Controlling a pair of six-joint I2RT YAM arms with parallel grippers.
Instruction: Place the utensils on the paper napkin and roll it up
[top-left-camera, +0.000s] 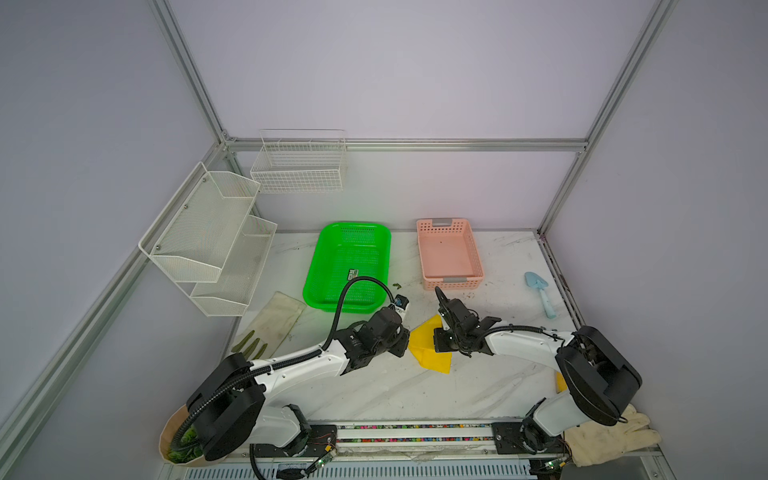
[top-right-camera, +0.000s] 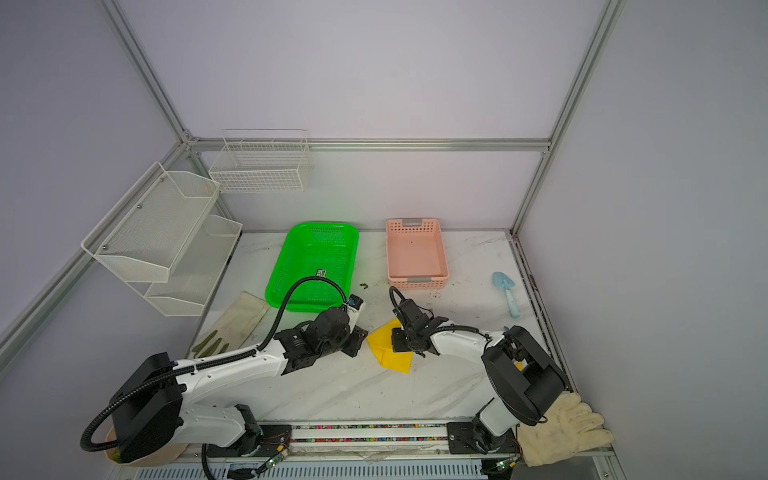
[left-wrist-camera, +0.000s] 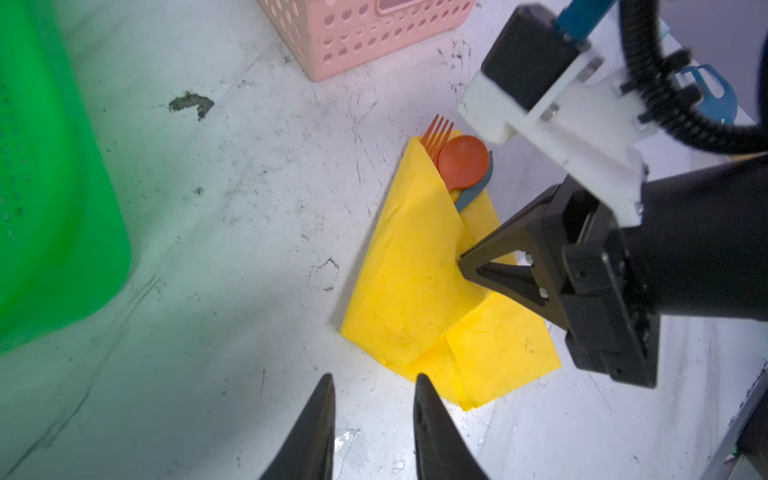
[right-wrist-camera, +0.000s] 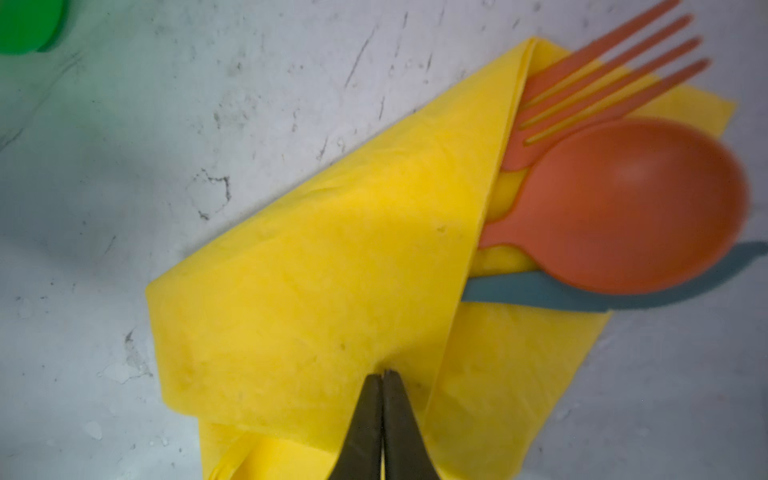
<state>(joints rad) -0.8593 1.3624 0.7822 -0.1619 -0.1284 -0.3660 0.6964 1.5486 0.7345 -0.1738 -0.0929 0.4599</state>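
Paper napkin (right-wrist-camera: 316, 291) touches closed right gripper (right-wrist-camera: 382, 376) tips

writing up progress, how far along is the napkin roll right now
Done: the orange fork, orange spoon and teal piece lie on the paper napkin, one flap folded over their handles. In hand: the right gripper, shut, has its tips on that flap; the left gripper hangs part shut and empty nearby. Left: rolling; the other side lies flat, heads exposed.

Robotics lab cell: aluminium frame (top-left-camera: 407, 144), plain wall panels (top-left-camera: 395, 70), marbled bench (top-left-camera: 415, 390) (two arms (top-left-camera: 299, 368) on a rail (top-left-camera: 415, 434)).
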